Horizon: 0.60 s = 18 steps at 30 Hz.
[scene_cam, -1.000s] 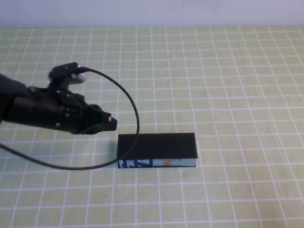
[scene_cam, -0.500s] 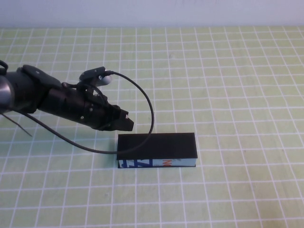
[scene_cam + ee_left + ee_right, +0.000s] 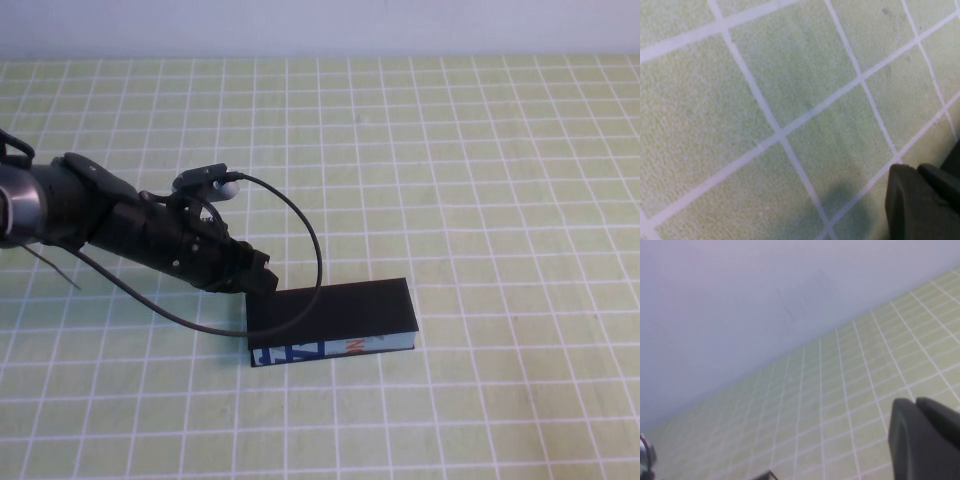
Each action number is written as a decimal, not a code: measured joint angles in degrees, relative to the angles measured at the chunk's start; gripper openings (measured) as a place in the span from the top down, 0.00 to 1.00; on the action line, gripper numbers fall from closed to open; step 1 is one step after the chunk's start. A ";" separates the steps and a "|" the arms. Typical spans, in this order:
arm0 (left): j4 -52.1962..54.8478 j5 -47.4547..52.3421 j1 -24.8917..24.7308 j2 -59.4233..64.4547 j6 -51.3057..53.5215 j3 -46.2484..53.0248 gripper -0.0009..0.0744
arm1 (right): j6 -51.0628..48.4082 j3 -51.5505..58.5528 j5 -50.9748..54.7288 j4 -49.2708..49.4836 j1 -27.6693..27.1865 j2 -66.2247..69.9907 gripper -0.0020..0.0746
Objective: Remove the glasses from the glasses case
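The glasses case (image 3: 335, 308) lies shut on the green grid mat, its black lid on top and its light-blue printed front facing me. It sits slightly askew, left end nearer me. The glasses are hidden inside. My left gripper (image 3: 262, 281) is shut and low, its tip at the case's back left corner, touching or nearly so. In the left wrist view its closed fingers (image 3: 917, 167) sit close over the mat. My right gripper (image 3: 915, 401) is out of the high view; its wrist view shows it shut and empty, facing the back wall.
A black cable (image 3: 316, 250) loops from the left wrist over the case's left end. A white wall (image 3: 765, 300) bounds the mat's far edge. Open mat (image 3: 500, 200) lies to the right of and behind the case.
My left gripper has moved right and down to the case's back left corner. The case has turned slightly, its left end shifting toward me.
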 joint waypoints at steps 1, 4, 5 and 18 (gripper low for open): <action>0.03 0.00 0.00 0.10 0.00 0.00 0.99 | 0.18 0.00 -1.52 2.14 0.00 0.00 1.00; 0.16 0.00 0.00 0.09 0.00 0.00 0.99 | 0.85 -0.33 -1.10 6.67 0.00 0.00 1.00; 0.16 0.00 0.00 0.09 0.00 0.00 0.99 | 0.98 -1.29 1.12 7.49 0.00 0.00 1.00; 0.26 0.00 0.00 0.09 0.12 0.00 0.99 | -9.81 -29.85 36.92 1.88 0.00 37.32 1.00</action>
